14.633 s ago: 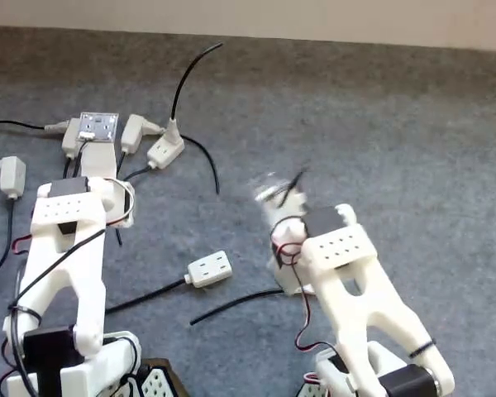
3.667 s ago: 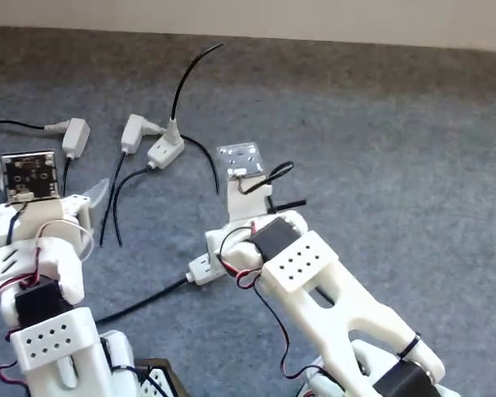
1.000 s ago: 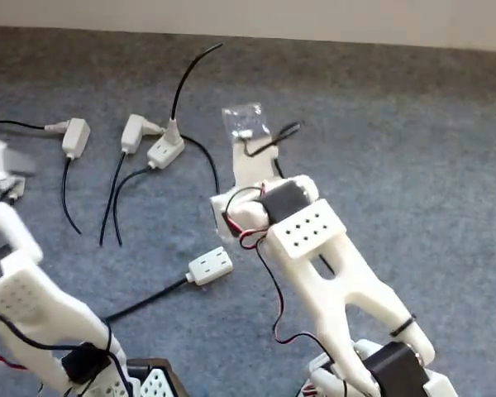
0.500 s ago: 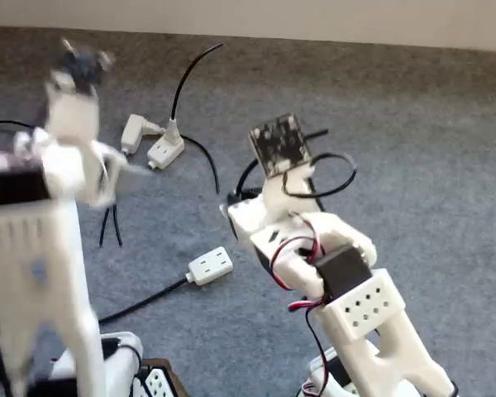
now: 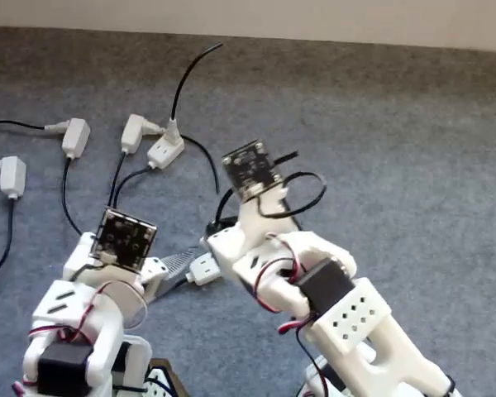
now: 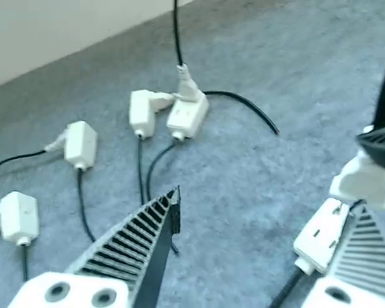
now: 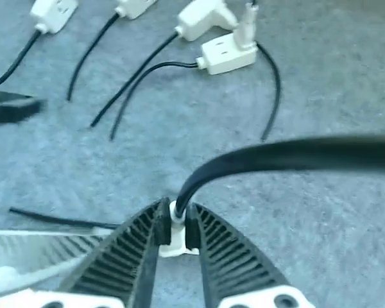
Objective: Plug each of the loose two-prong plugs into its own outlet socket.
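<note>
The mating step is in hand, I judge: the right gripper (image 7: 174, 215), jaws clamped on a white plug (image 7: 173, 240), hangs just beside the outlet socket (image 5: 200, 270) below centre of the high view, which lies on the carpet beyond the wide-open jaws of the left gripper (image 6: 269, 208); next, the prongs must line up with the slots.

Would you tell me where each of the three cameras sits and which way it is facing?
High view: fixed behind and above the arms, facing down and forward over the grey carpet; left arm and right arm show from behind.
Left wrist view: on the left wrist, facing along the open left gripper toward the near socket beside one finger.
Right wrist view: on the right wrist, facing along the right gripper, shut on a plug.
Shared: both wrist views catch the far socket with a cable plugged in.
</note>
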{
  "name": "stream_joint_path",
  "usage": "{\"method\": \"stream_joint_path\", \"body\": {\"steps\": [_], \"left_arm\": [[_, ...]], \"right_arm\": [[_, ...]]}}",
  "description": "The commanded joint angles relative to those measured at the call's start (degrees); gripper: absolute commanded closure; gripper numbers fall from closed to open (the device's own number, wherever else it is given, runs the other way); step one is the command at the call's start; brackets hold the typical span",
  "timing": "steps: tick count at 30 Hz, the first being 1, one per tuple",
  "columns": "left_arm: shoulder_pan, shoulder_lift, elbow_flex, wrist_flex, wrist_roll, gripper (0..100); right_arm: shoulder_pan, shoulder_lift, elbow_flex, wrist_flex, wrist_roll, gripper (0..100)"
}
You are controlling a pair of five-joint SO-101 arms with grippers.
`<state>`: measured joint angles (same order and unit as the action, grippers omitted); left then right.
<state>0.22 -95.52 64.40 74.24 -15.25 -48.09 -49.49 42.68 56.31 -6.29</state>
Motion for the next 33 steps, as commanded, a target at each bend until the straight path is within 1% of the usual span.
{"method": "stream_joint_path", "body": {"steps": [1, 3, 6, 11, 14, 19, 21, 26, 33], "left_arm": [[4.4, -1.5, 3.5, -1.1, 0.5, 62], [5.9, -1.6, 5.1, -1.1, 0.4, 62], [6.4, -1.6, 6.5, -1.4, 0.3, 62], [6.4, -1.3, 10.7, -6.8, 0.3, 62], [6.0, -1.1, 11.8, -8.9, 0.3, 62], [5.0, -1.1, 11.6, -8.8, 0.3, 62], [3.6, -1.3, 11.6, -8.9, 0.3, 62], [3.3, -1.5, 11.5, -8.9, 0.3, 62], [3.3, -1.1, 10.9, -8.9, 0.3, 62]], "right_arm": [[-3.1, -1.4, -3.6, 0.2, -0.9, 99.2], [-3.2, -1.4, -3.8, 0.2, -1.0, 99.2], [-3.0, -1.4, -5.1, 0.7, -1.0, 99.2], [-3.4, -1.4, -8.7, 4.6, -1.0, 99.2], [-3.4, -1.3, -8.7, 5.2, -1.0, 99.2], [-2.9, -1.3, -8.6, 9.5, -0.3, 99.2], [-2.1, -1.3, -8.6, 10.9, 1.9, 99.2], [1.5, -1.4, -8.6, 12.1, 3.0, 99.2], [1.8, -1.4, -8.6, 14.3, 4.1, 99.2]]}}
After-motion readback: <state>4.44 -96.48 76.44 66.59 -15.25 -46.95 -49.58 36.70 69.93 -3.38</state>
